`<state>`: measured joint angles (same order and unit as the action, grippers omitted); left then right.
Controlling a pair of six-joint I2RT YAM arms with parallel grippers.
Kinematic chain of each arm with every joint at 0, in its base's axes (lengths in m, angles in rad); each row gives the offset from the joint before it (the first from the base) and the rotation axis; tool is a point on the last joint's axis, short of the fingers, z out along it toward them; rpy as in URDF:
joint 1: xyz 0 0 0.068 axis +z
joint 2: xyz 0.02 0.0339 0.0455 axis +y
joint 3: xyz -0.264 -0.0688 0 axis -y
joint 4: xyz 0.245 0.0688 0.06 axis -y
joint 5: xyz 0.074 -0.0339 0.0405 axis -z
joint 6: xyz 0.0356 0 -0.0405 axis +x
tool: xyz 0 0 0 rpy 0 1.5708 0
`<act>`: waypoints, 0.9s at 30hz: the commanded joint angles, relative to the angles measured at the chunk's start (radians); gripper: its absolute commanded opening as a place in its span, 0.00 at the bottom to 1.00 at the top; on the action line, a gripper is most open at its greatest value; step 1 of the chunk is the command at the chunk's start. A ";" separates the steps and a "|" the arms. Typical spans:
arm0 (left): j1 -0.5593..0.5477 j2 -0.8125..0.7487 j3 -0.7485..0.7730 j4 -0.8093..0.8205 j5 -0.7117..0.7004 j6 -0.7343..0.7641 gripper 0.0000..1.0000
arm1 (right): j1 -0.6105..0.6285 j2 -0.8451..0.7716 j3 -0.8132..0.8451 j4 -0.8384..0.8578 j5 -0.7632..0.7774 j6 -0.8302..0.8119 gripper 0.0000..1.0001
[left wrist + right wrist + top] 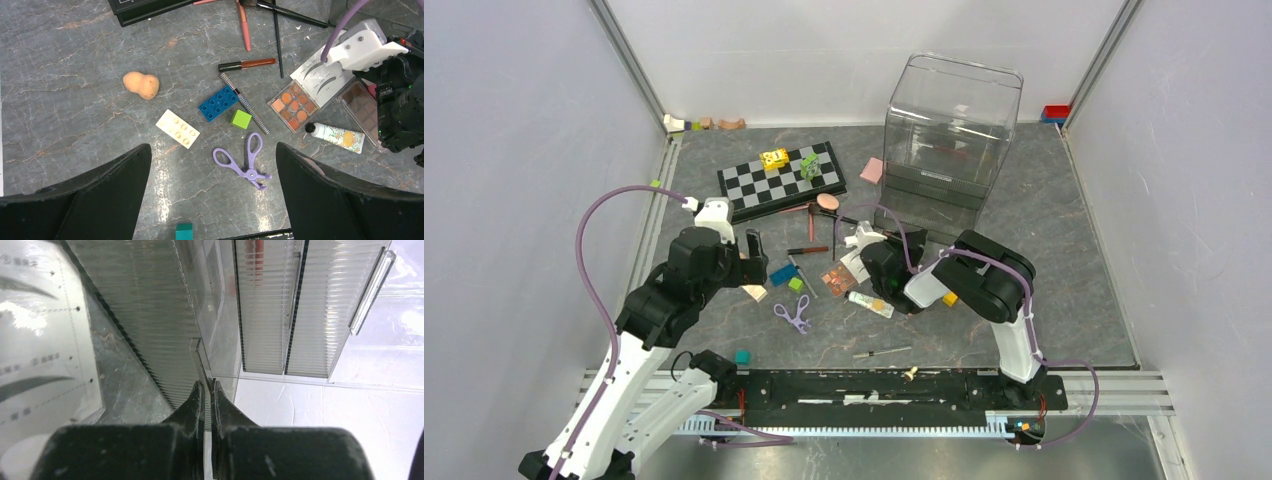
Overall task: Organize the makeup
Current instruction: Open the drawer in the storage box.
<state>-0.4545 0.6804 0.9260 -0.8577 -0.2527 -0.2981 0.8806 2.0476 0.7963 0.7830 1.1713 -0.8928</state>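
My left gripper (752, 250) (212, 146) is open and empty above the grey table, over a purple curler (245, 162) (795, 313). A peach sponge (141, 85) lies to its far left. An orange eyeshadow palette (294, 106), a white lash card (325, 77) (40, 340), a brown palette in a clear case (361, 107) and a cream tube (340, 137) lie to the right. A lip gloss (247, 64), a pink pencil (244, 27) and thin brushes (290, 14) lie beyond. My right gripper (856, 245) (207, 382) is shut on a thin clear ribbed plastic edge beside the card.
A tall clear drawer organizer (949, 140) (310, 305) stands at the back right. A chessboard (779, 180) with toys lies at the back left. Blue (218, 103), green (240, 119), cream (177, 129) and teal (184, 231) toy blocks lie among the makeup. A thin brush (882, 352) lies near the front rail.
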 commanded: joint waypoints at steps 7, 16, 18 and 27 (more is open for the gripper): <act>0.007 -0.012 0.000 0.040 0.012 0.005 1.00 | 0.086 -0.049 -0.046 -0.058 0.027 0.153 0.00; 0.007 -0.014 0.000 0.040 0.011 0.004 1.00 | 0.100 -0.046 -0.040 -0.079 0.037 0.173 0.15; 0.006 -0.014 0.000 0.040 0.012 0.005 1.00 | 0.100 -0.047 -0.041 -0.079 0.036 0.176 0.36; 0.008 -0.024 0.000 0.039 0.001 0.004 1.00 | 0.102 -0.193 -0.060 -0.136 0.039 0.224 0.62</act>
<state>-0.4534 0.6697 0.9260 -0.8577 -0.2527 -0.2981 0.9760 1.9770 0.7429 0.6636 1.2110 -0.7345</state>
